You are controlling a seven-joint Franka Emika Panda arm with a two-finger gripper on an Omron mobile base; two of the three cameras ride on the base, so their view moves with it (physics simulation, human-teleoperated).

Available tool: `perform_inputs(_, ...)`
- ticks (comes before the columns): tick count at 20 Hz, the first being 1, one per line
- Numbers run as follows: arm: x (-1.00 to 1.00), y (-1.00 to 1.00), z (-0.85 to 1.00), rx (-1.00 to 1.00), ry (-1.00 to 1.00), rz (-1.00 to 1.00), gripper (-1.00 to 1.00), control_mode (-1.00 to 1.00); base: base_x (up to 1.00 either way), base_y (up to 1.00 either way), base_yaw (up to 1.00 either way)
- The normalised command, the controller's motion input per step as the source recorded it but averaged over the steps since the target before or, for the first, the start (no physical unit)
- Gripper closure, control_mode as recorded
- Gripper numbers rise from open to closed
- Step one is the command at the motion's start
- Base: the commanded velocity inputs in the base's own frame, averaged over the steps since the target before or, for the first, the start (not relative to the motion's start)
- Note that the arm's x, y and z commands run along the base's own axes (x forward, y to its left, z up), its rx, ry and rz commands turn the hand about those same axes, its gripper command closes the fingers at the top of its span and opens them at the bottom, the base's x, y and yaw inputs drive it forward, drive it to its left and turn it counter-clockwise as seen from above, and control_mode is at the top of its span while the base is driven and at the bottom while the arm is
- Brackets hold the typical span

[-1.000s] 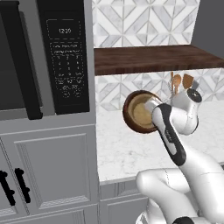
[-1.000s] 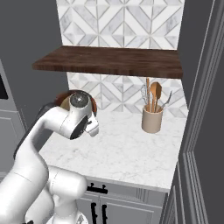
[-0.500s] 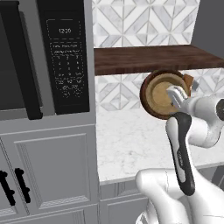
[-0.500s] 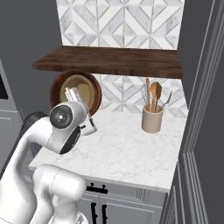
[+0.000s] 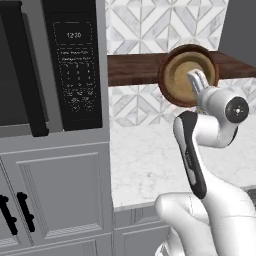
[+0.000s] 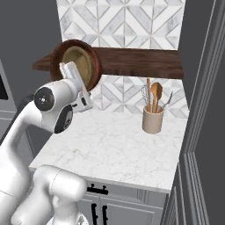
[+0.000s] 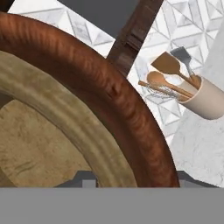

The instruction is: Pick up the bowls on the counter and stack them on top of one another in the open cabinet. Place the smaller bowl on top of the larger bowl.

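The larger bowl (image 5: 169,66), dark reddish-brown, hangs tipped on its edge in front of the open cabinet's dark shelf board (image 5: 134,68), with its mouth toward the base cameras. The smaller bowl (image 5: 181,80), light tan, sits nested inside it. My gripper (image 5: 196,81) is shut over the two nested rims. From the right the larger bowl (image 6: 56,56) and the smaller bowl (image 6: 78,60) cover the shelf board's (image 6: 140,62) left end, above the gripper (image 6: 70,74). In the hand view the brown rim (image 7: 109,87) and the tan bowl (image 7: 43,131) are close up. The white counter (image 5: 145,160) lies below.
A beige crock (image 6: 152,121) of utensils stands on the counter (image 6: 114,147) at the back right, under the shelf; it is also in the hand view as the crock (image 7: 205,103). A black microwave (image 5: 75,65) is on the left above grey cabinets (image 5: 55,195). A tall grey panel (image 6: 202,110) bounds the right side.
The arm has lifted the nested bowls from just above the counter up to shelf height and swung them toward the shelf. The grip has held throughout.
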Motion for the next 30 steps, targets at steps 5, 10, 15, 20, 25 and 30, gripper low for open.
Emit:
perform_inputs(5,0.83,0.02,1.00,0.02,0.29,-0.07,1.00,-1.00,0.00,0.00,0.00)
perform_inputs(10,0.71,0.00,0.90,0.00,0.57,-0.01,1.00,-1.00,0.00,0.00,0.00)
perform_inputs(15,0.32,-0.03,-0.17,0.02,0.03,0.00,1.00,-1.00,0.00,0.00,0.00)
perform_inputs(20,0.81,0.00,-0.19,0.00,0.00,-0.01,1.00,-1.00,0.00,0.00,0.00)
perform_inputs(25,0.96,0.00,-0.30,0.00,-0.02,-0.03,1.00,-1.00,0.00,0.00,0.00)
perform_inputs(30,0.85,0.00,-0.47,0.00,-0.05,0.00,-1.00,-1.00,0.00,0.00,0.00)
